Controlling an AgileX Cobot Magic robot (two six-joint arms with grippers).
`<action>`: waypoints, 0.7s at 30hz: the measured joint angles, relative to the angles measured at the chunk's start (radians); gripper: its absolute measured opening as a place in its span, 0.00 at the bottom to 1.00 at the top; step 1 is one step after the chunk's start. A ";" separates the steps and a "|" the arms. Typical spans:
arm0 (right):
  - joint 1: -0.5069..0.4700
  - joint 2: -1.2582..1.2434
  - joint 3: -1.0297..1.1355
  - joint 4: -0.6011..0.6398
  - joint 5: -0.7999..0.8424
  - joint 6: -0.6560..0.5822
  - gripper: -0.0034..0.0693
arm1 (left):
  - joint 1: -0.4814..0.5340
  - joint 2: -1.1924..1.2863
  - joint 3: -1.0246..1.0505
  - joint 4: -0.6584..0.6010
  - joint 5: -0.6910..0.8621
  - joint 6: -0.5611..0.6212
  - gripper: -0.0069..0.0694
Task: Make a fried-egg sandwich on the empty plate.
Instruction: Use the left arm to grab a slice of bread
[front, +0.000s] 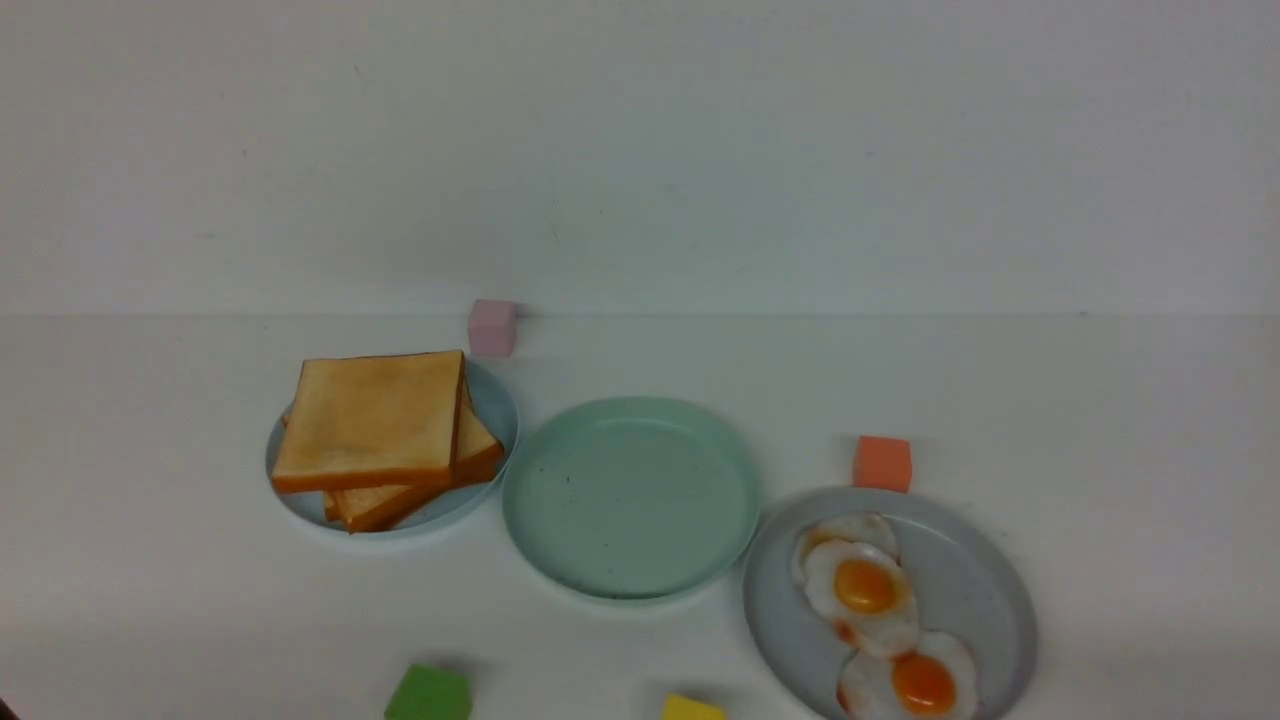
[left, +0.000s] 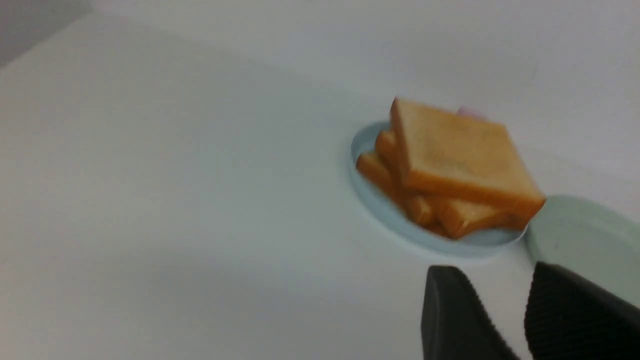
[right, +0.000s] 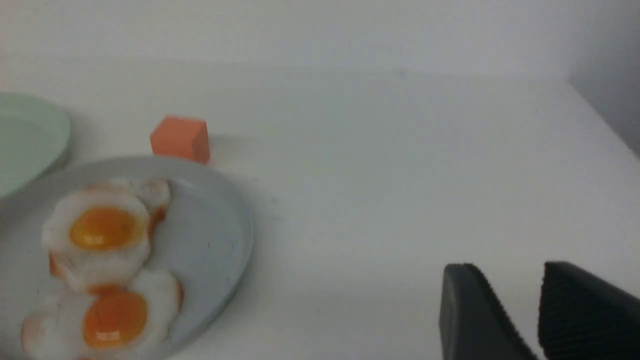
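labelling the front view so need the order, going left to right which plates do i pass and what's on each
pale-blue plate with the toast pile → mint-green plate, nothing on it → grey plate with the fried eggs

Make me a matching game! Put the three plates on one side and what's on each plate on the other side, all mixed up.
Plates:
1. pale-blue plate
2. mint-green plate
3. grey plate

What's on it:
A. fried eggs
B. nothing at all
C. pile of toast slices

Right pairs: 1-C, 2-B, 3-A.
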 joint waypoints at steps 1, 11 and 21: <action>0.000 0.000 0.000 0.000 -0.044 0.000 0.37 | 0.000 0.000 0.000 0.000 -0.041 0.000 0.40; 0.000 0.000 0.000 0.000 -0.401 0.039 0.37 | 0.000 0.000 0.000 0.002 -0.148 -0.002 0.40; 0.000 0.000 -0.025 -0.011 -0.555 0.497 0.37 | 0.000 0.000 0.000 -0.064 -0.431 -0.137 0.40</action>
